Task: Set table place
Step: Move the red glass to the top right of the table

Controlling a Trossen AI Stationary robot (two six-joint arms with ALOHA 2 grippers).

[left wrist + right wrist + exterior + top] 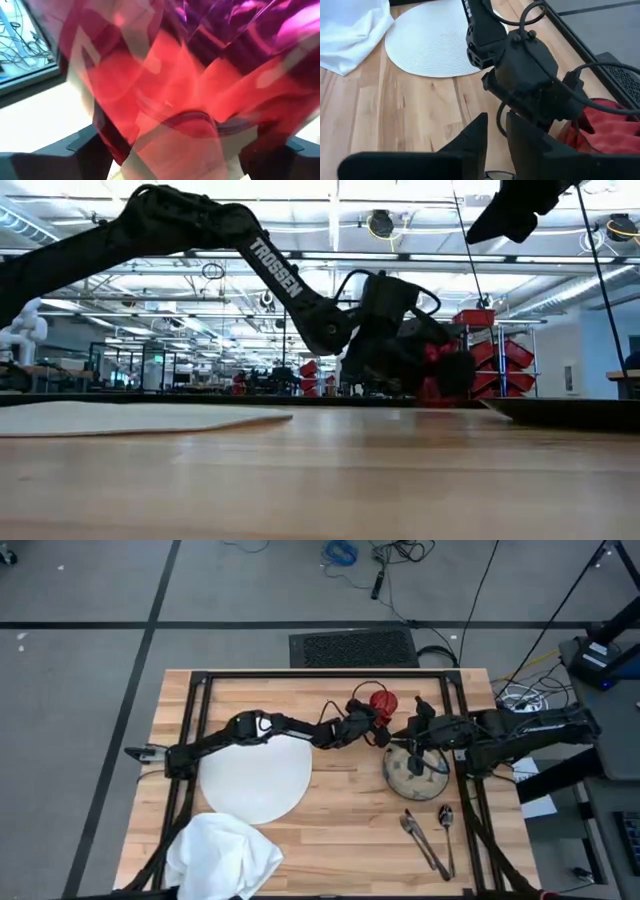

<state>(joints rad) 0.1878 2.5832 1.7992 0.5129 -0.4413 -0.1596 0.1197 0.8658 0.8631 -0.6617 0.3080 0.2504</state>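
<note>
Left claw (375, 720) grips the red cup (383, 701); right claw (412, 736), nearly closed, above the bowl (415, 773).

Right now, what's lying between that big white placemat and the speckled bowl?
Only bare wood of the table lies between the placemat and the bowl, as the high view shows; the left gripper works beyond that gap.

Red cup (382, 702), white placemat (256, 778), white napkin (223, 855), speckled grey-green bowl (414, 772).
</note>
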